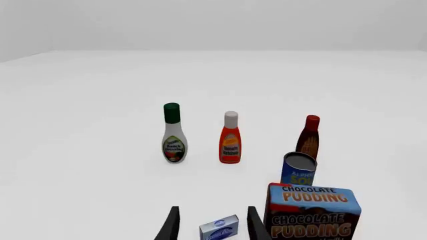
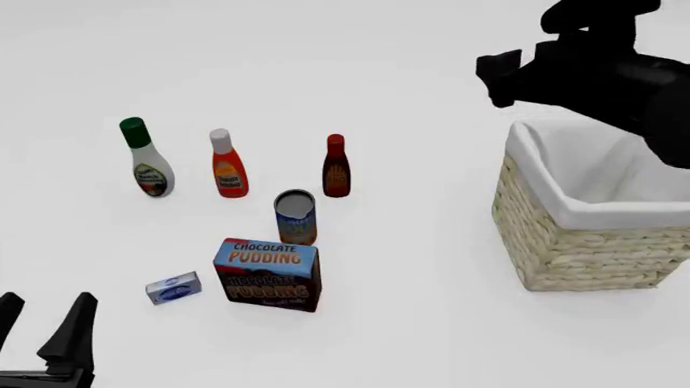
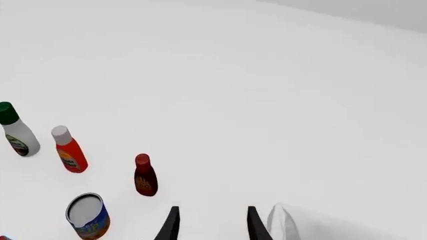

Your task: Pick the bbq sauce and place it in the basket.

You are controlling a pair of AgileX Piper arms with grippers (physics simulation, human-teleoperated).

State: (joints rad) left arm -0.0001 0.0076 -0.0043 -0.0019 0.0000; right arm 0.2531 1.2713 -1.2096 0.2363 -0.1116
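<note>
Simulated test scene, featureless white table (image 2: 431, 81), blank pale backdrop, rendered grocery items

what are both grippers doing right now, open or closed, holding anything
Left gripper: open, holding nothing.
Right gripper: open, holding nothing.

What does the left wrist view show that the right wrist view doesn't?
Only the left wrist view shows the chocolate pudding box and the small blue-and-white packet. Only the right wrist view shows a white corner of the basket lining. Both share the bbq sauce, the orange-red bottle, the green-capped white bottle, the can, and open jaws with nothing between them.
</note>
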